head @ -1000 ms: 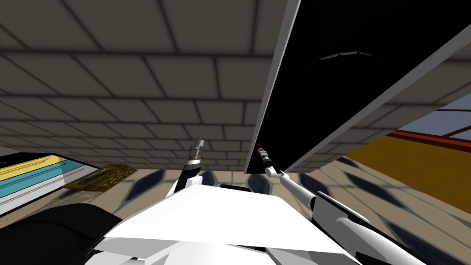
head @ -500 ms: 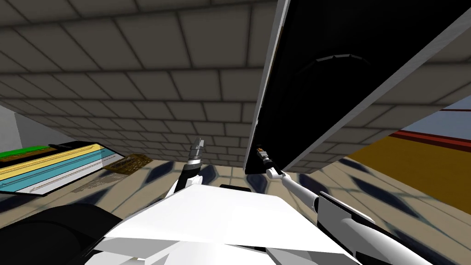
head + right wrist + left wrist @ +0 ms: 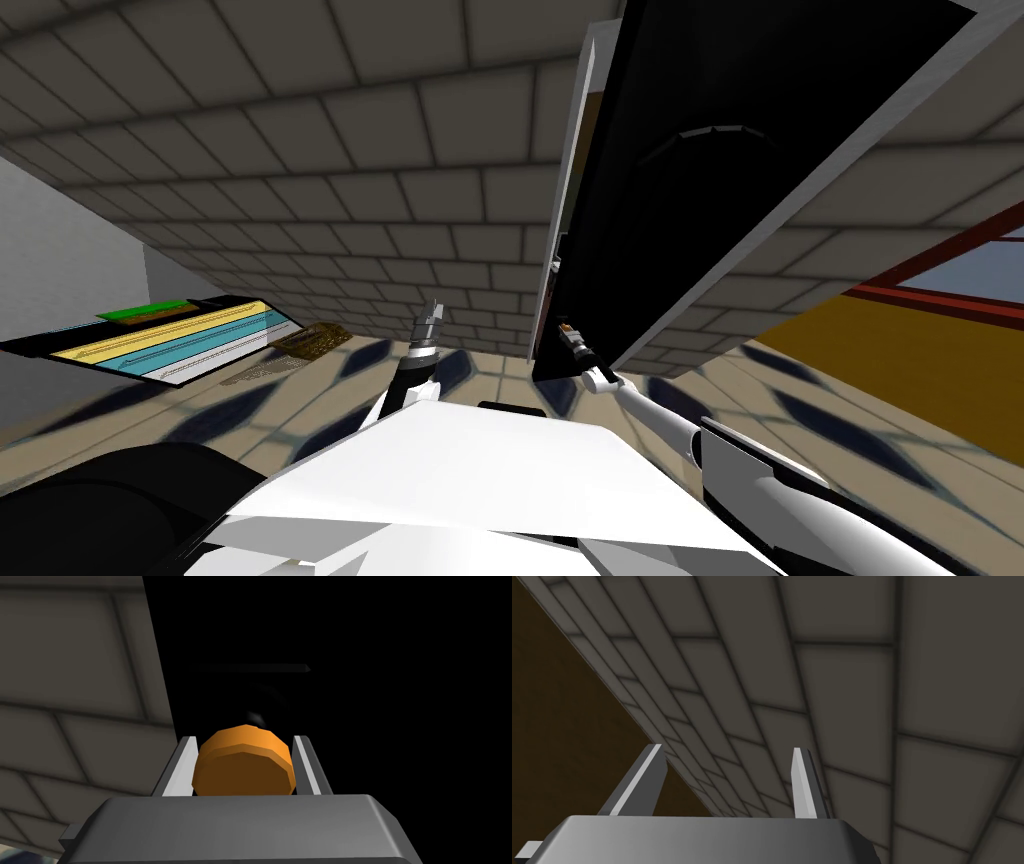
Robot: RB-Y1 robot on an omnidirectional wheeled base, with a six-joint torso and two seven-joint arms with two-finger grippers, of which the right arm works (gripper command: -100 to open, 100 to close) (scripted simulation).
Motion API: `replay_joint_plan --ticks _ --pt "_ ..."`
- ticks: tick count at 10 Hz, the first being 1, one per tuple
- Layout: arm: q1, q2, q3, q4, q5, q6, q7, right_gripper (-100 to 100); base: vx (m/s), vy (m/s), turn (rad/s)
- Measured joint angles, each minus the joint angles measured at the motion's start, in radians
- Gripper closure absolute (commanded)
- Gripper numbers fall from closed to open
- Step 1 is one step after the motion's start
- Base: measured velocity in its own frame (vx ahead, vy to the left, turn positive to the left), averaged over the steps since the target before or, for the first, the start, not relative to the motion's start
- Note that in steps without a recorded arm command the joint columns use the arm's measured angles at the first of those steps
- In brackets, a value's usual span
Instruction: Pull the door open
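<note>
Swung off its frame since a second ago, the door [image 3: 700, 200] now shows a thin brown sliver between its near edge and the light grey frame [image 3: 583, 120] at 12 o'clock, where before the two lay flush. The whole head view has also rolled, and a plain grey wall [image 3: 70, 250] has come in at 9 o'clock. That part is my own turning, not the room's.

My right fingers [image 3: 177, 766] are closed on the orange knob [image 3: 242, 763], one blade pressed flat to each side, with the knob's round face sitting deep against the dark body. Beyond the knob is the black door leaf it belongs to, and past the leaf's edge is grey brick wall [image 3: 75, 676]. From the head, that hand sits at 1 o'clock from my chest, still at the low corner of the door, with the forearm stretched out to it.

My left fingers [image 3: 806, 786] stand apart and hold nothing. That arm is raised at 11 o'clock, well apart from the door.

I judge that the pull has begun to work. The leaf is cracked open but far from wide, so most of the swing is left. The next stretch needs the same firm pinch while I draw back along the door's arc, because a straight tug could slide the round knob out from between the blades.
</note>
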Motion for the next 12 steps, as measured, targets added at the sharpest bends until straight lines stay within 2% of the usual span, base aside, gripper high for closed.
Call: replay_joint_plan --ticks 4,5,7,8,12 --pt "-0.006 -0.046 0.064 -0.026 0.008 -0.045 -0.041 100 -0.203 -0.155 0.121" --pt "0.0 -0.061 0.081 -0.047 0.006 -0.051 -0.044 100 -0.219 -0.188 0.135" --pt "-0.007 -0.079 0.122 -0.047 0.016 -0.077 -0.075 100 -0.142 -0.09 0.074" --pt "-0.004 -0.079 0.127 -0.048 0.017 -0.078 -0.077 100 -0.134 -0.091 0.147" --pt "-0.007 -0.108 0.151 -0.056 0.036 -0.105 -0.107 100 -0.19 -0.146 0.153"
